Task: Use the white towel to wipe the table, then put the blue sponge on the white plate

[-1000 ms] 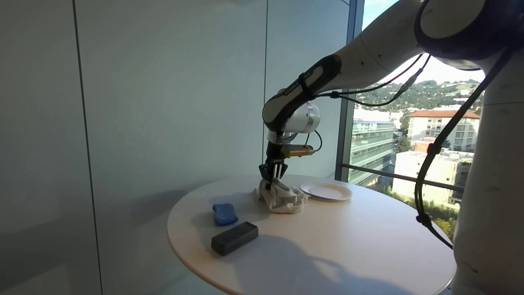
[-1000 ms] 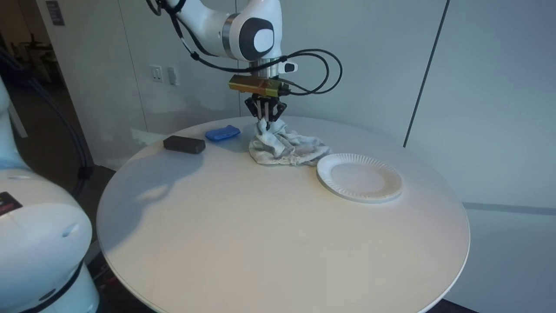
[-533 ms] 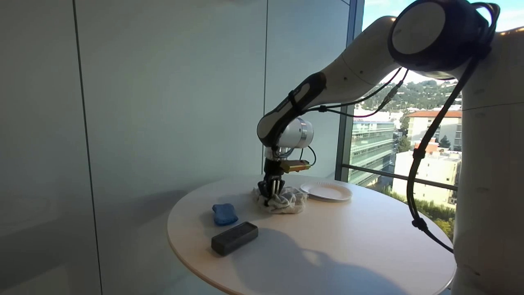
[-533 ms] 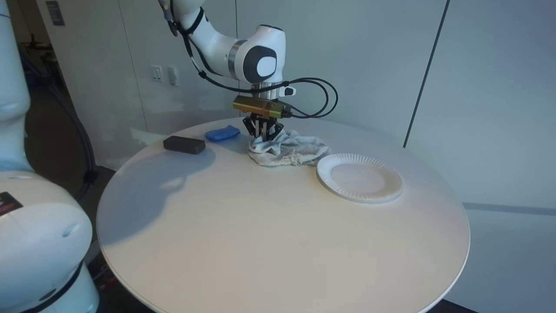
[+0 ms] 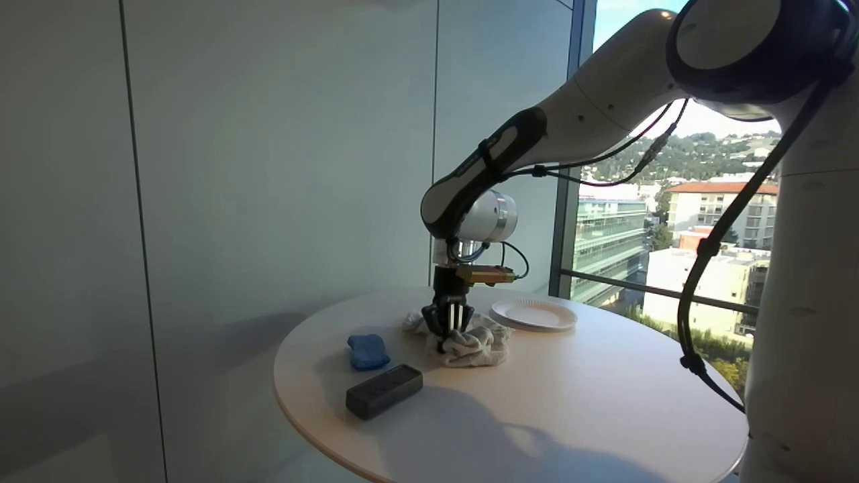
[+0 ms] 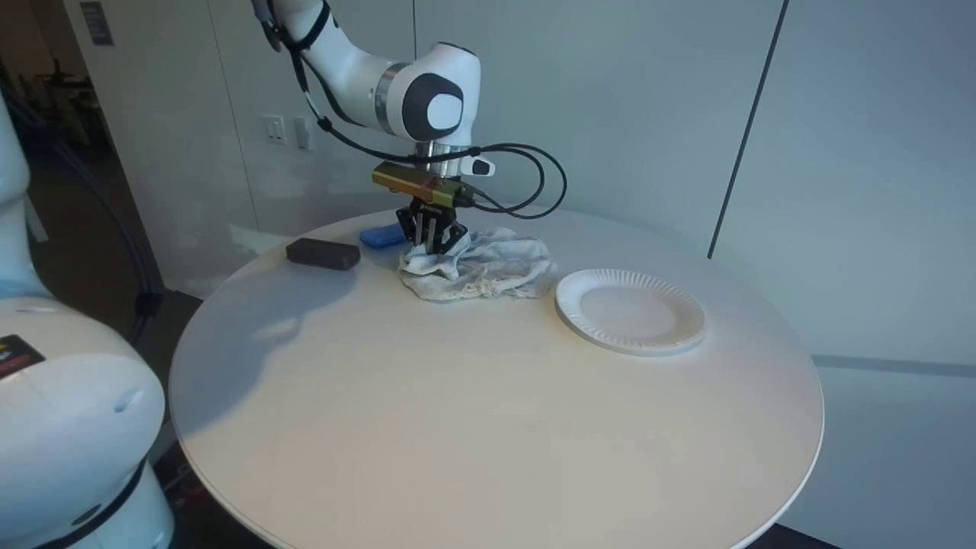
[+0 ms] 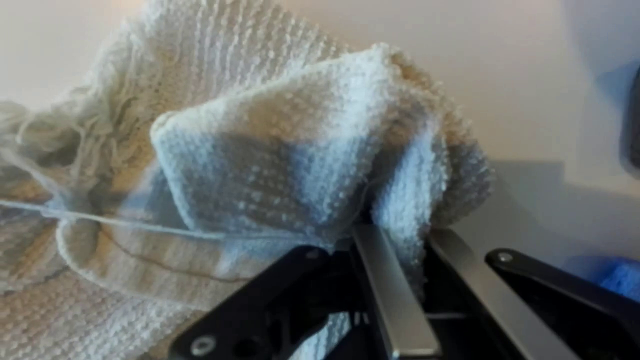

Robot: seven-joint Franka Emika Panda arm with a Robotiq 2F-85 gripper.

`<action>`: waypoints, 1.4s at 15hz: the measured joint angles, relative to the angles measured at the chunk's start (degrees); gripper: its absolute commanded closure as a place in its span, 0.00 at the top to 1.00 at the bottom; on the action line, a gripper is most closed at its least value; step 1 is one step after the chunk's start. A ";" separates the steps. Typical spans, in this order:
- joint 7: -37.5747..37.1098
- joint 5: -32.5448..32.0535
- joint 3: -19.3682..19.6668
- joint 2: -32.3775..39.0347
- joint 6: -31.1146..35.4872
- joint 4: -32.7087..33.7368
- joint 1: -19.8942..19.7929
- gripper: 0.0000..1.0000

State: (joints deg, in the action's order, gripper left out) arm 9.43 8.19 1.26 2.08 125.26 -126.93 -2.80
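Note:
The white towel lies bunched on the round white table, in both exterior views. It fills much of the wrist view. My gripper points down and is shut on a fold of the towel, low over the table, as both exterior views show. The blue sponge lies just beside the towel. It is partly behind my gripper in an exterior view, and its edge shows in the wrist view. The white plate stands on the towel's other side, with nothing on it.
A dark grey block lies near the sponge and the table's edge, also in an exterior view. Its edge shows in the wrist view. A wall panel stands behind the table, and a window is beside the arm.
My gripper has come down with the towel, pressing its raised fold flatter. It has then dragged the towel along the table, away from the plate and closer to the sponge and block.

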 measured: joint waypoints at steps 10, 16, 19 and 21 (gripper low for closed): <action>-22.09 -17.31 1.46 -8.44 -0.75 -8.81 -3.04 0.09; -15.70 -21.15 2.87 0.91 1.81 5.88 -3.72 0.09; -10.28 -20.81 2.41 3.86 5.56 11.63 -2.65 0.09; -9.57 -23.12 2.39 3.79 7.52 13.21 -1.92 0.09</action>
State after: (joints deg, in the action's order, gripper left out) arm -0.14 -14.92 3.66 5.87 132.78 -113.72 -4.72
